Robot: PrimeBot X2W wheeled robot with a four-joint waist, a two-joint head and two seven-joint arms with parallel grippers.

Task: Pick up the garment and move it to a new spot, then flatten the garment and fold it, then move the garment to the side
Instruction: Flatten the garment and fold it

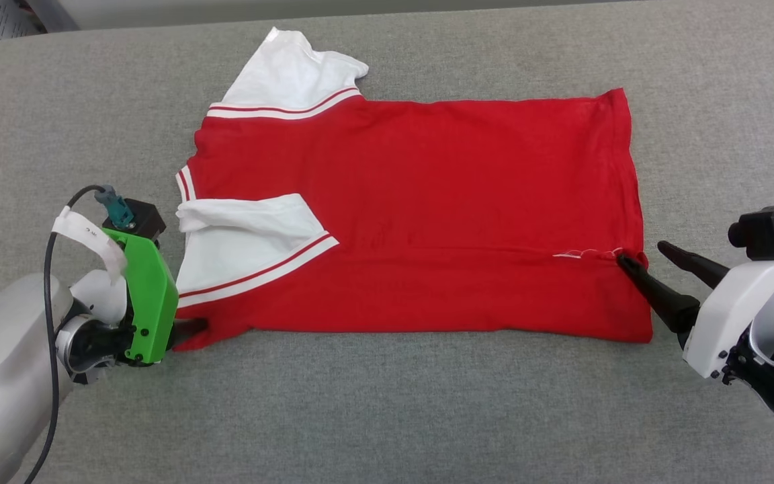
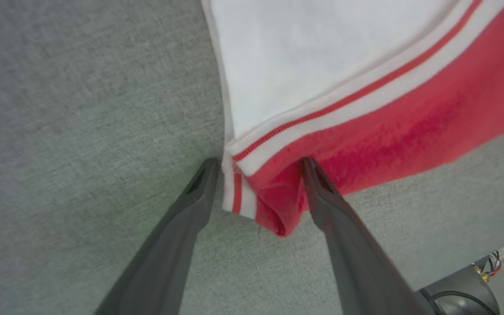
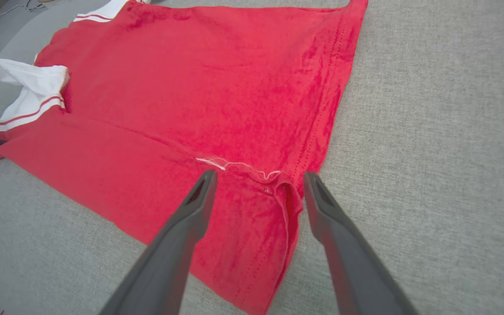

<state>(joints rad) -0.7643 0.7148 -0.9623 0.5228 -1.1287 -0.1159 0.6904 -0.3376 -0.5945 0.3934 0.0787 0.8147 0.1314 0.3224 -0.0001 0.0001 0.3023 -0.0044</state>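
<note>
The garment (image 1: 427, 202) lies flat mid-frame on the grey worktop (image 1: 387, 417), its lower long edge apparently folded up once. My left pincer (image 2: 258, 164) and right pincer (image 1: 639, 252) stand apart at that fold's ends, gripping nothing. Further folds and the move aside remain.

Behind the left gripper (image 2: 258, 161) sit a green plate (image 1: 150, 296) with black screws, a black camera (image 1: 144, 219) with teal plug (image 1: 117, 211), a black cable (image 1: 47, 289) and white tape (image 1: 88, 236). The right gripper (image 1: 639, 252) has long dark tapered fingers (image 1: 656, 297); behind it, a white shell (image 1: 729, 316).
</note>
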